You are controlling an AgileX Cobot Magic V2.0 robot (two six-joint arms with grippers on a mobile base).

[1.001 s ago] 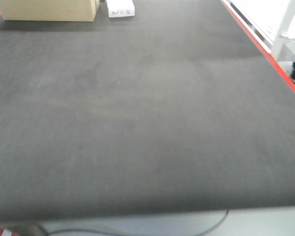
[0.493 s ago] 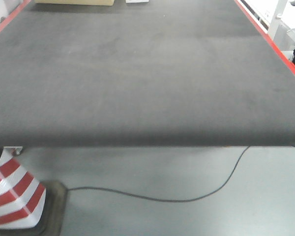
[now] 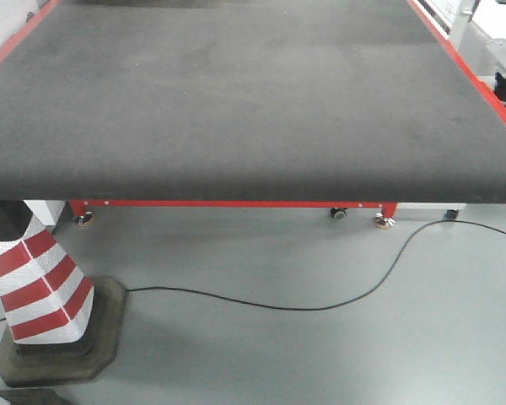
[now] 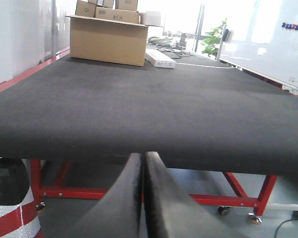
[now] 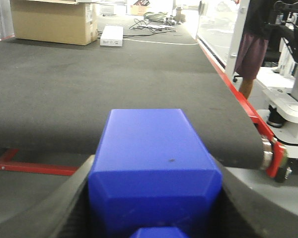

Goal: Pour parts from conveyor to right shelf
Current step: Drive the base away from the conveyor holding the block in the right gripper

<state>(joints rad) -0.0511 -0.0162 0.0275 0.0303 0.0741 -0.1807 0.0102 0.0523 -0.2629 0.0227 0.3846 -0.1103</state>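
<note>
A bright-blue part (image 5: pixel 151 148) fills the bottom of the right wrist view. My right gripper (image 5: pixel 154 166) is shut on it, with a dark finger (image 5: pixel 64 198) pressed against each side. The part hangs just off the near end of the conveyor (image 5: pixel 89 84), whose black belt (image 3: pixel 236 101) lies bare in the front view. My left gripper (image 4: pixel 143 154) is shut with nothing in it, its tips level with the belt's front edge (image 4: pixel 139 144). Neither gripper shows in the front view. The right shelf is out of view.
A red-and-white traffic cone (image 3: pixel 38 287) stands on the floor at the belt's near left corner. A black cable (image 3: pixel 320 304) snakes across the grey floor. A cardboard box (image 4: pixel 108 39) and a flat white box (image 4: pixel 160 58) sit at the belt's far end. A person (image 5: pixel 256 44) stands beyond the right edge.
The front view has pulled back from the belt. The red frame with casters and more of the cone have come into sight.
</note>
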